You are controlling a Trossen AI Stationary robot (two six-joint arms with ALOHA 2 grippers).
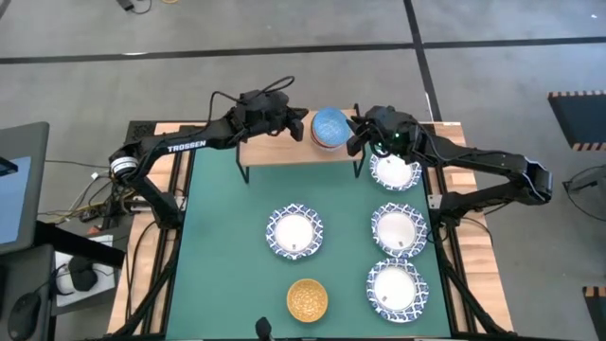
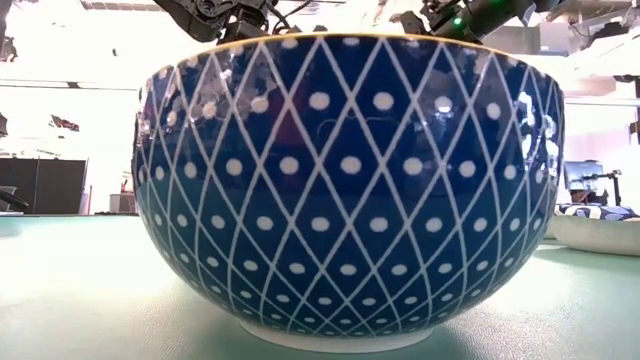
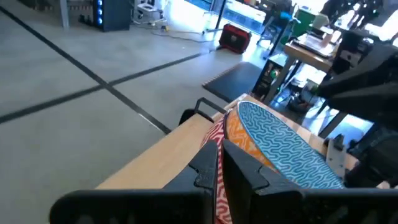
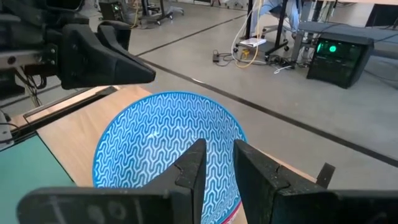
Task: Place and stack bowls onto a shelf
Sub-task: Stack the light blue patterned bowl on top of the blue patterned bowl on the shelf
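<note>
The shelf [image 1: 284, 149] stands at the table's far edge. On its right end is a stack of small bowls topped by the light blue bowl [image 1: 329, 126], which sits in the pinkish-red bowl [image 3: 214, 134]; an orange surface [image 3: 239, 138] shows between them. My left gripper [image 1: 301, 125] is at the stack's left side, shut on nothing. My right gripper [image 1: 357, 133] is at its right side, part open at the light blue bowl [image 4: 163, 146]. Several white lattice-rimmed bowls [image 1: 294, 232] [image 1: 398, 229] and the yellow-orange bowl [image 1: 307, 299] rest on the green table. My left gripper is shut and empty by the pinkish-red bowl, coming level from the table's left side. The bowl rests on the shelf. My right gripper has its fingers on either side of the light blue bowl's rim [image 4: 219, 180], one finger [image 4: 193, 163] over the inside and one [image 4: 252, 169] outside, coming from the table's right. The bowl lies tilted in the stack.
Three lattice-rimmed bowls [image 1: 395, 172] [image 1: 397, 289] lie along the table's right side, the far one just below my right gripper. One lattice bowl [image 2: 350, 190] fills the low view. The shelf's left half [image 1: 260, 149] is bare wood.
</note>
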